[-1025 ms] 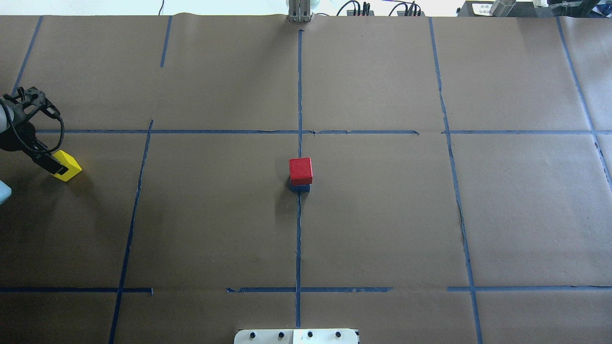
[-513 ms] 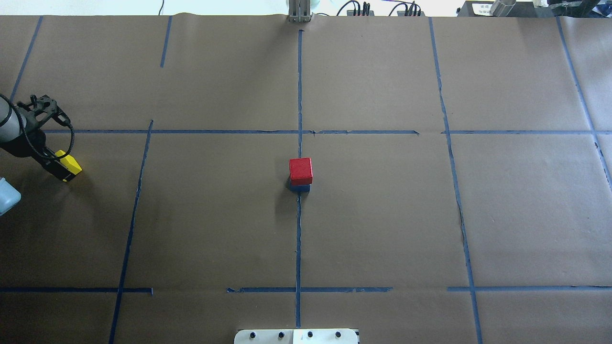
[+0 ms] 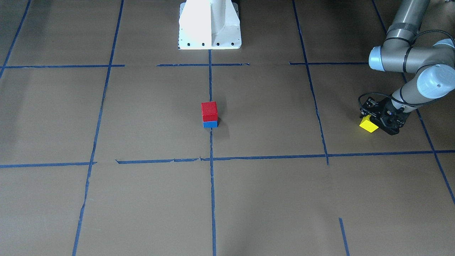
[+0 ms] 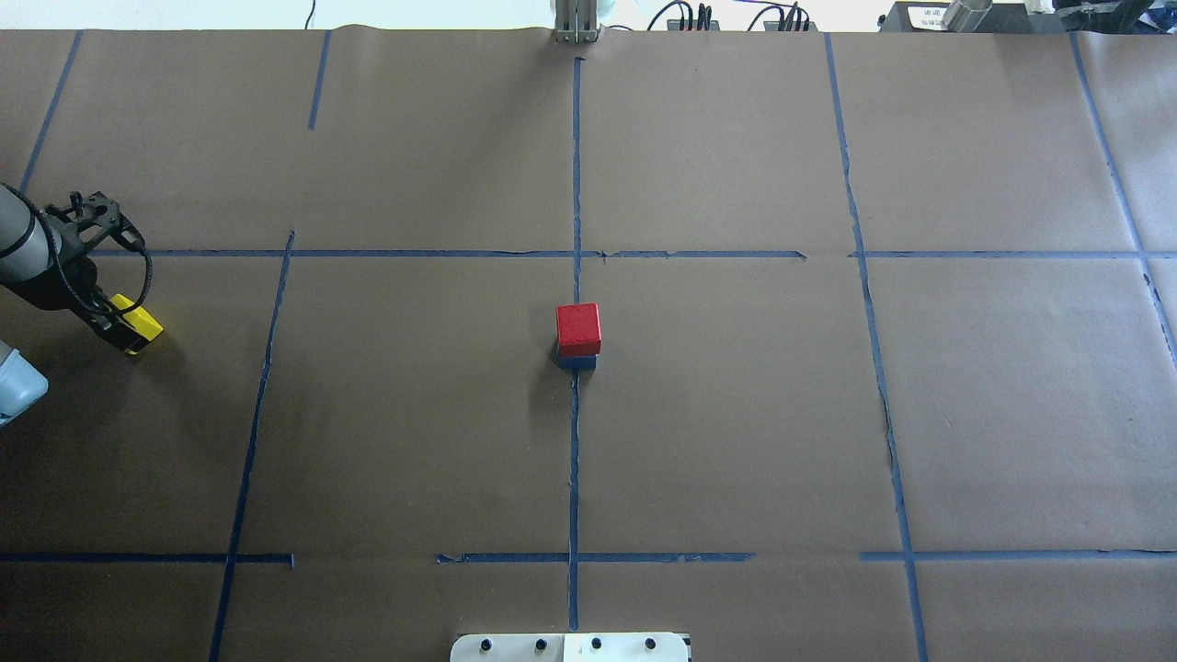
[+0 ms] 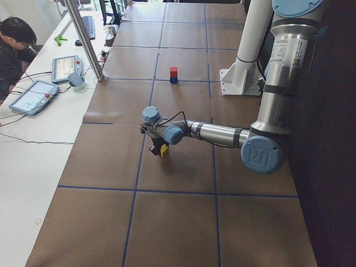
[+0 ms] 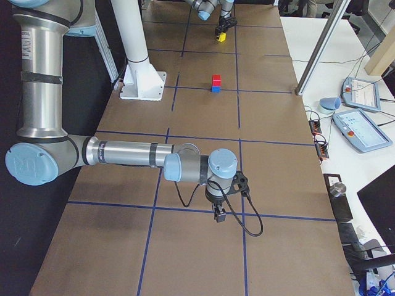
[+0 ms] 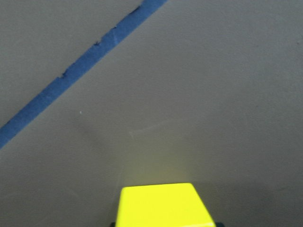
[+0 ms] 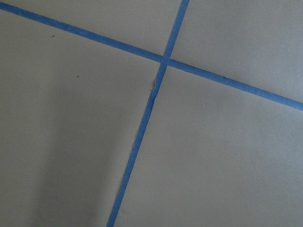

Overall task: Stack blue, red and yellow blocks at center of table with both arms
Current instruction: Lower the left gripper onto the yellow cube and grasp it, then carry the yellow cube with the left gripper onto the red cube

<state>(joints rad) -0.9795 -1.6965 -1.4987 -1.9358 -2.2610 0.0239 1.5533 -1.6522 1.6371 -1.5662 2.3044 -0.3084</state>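
Observation:
A red block (image 4: 578, 328) sits on a blue block (image 4: 577, 362) at the table's centre, on a tape line; the stack also shows in the front view (image 3: 209, 111). My left gripper (image 4: 124, 326) is at the far left of the table, closing on the yellow block (image 4: 144, 324), which sits on the paper. The yellow block also shows in the front view (image 3: 368, 124) and at the bottom of the left wrist view (image 7: 163, 205). My right gripper (image 6: 219, 216) shows only in the exterior right view, low over a tape crossing; I cannot tell whether it is open or shut.
Brown paper with blue tape lines (image 4: 575, 460) covers the table. A white pole's base (image 3: 209, 25) stands at the near middle edge. Tablets and cables (image 6: 361, 117) lie on the white side table beyond the far edge.
The left wrist has turned and shifted slightly right with the yellow block between its fingers. The red-on-blue stack has not moved.

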